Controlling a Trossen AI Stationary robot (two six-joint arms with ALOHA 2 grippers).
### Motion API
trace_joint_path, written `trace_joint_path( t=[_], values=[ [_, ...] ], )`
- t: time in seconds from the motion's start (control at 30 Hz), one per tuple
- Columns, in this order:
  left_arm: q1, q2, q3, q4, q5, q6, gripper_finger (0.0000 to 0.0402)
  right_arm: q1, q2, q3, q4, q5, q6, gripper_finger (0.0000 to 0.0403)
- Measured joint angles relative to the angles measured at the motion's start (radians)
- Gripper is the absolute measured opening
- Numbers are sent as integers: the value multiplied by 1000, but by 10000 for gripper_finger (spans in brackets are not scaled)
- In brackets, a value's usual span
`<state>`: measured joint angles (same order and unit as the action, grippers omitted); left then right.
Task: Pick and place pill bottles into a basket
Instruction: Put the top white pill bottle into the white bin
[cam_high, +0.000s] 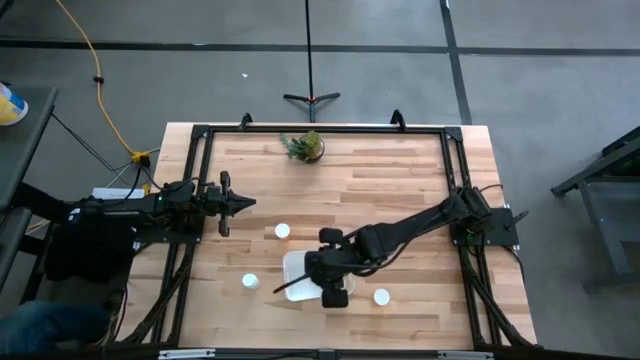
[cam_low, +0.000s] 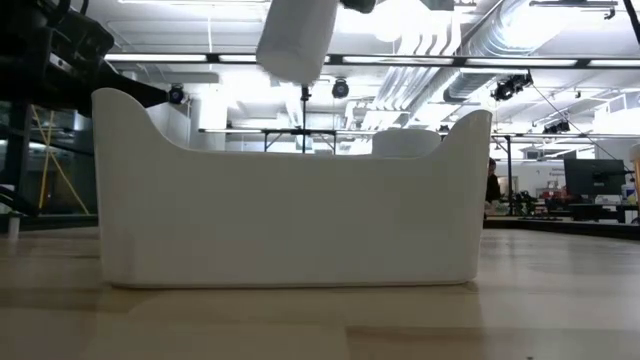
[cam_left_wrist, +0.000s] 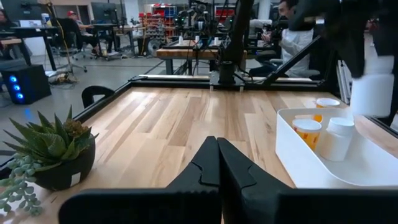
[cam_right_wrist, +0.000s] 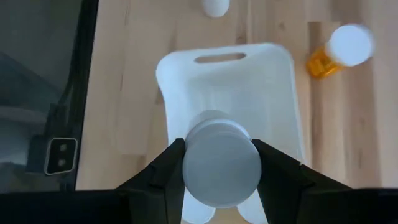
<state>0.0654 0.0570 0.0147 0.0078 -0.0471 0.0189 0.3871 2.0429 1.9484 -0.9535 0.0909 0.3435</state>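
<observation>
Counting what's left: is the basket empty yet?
Not empty. The left wrist view shows two bottles standing inside the basket; the right gripper holds another above it.

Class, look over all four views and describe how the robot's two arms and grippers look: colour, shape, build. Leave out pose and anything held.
Both arms are black and jointed, mounted at the table's side edges. The left gripper has two matte black, wedge-shaped fingers tapering to points. The right gripper has similar dark angular fingers. No markings are visible on either.

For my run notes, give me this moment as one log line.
right gripper: shut on white-capped pill bottle, above shallow white plastic basket | left gripper: shut, waiting at table's left | stage: placing
</observation>
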Motion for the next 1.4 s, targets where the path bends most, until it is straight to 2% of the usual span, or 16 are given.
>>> trace_joint_path(
  t=[0.23, 0.63, 0.87, 1.03, 1.4],
  values=[
    [0, 0, 0, 0, 0, 1, 27, 24, 62, 0, 39, -21, 42, 147],
    [0, 0, 0, 0, 1, 3, 28, 24, 148, -1, 5, -19, 52, 147],
    [0, 0, 0, 0, 2, 3, 24, 24, 179, -1, 0, -21, 44, 147],
    [0, 0, 0, 0, 2, 3, 27, 19, 196, -1, -9, -59, 41, 147],
    [0, 0, 0, 0, 3, 3, 29, 3, 196, 0, -42, -20, 11, 166]
  ],
)
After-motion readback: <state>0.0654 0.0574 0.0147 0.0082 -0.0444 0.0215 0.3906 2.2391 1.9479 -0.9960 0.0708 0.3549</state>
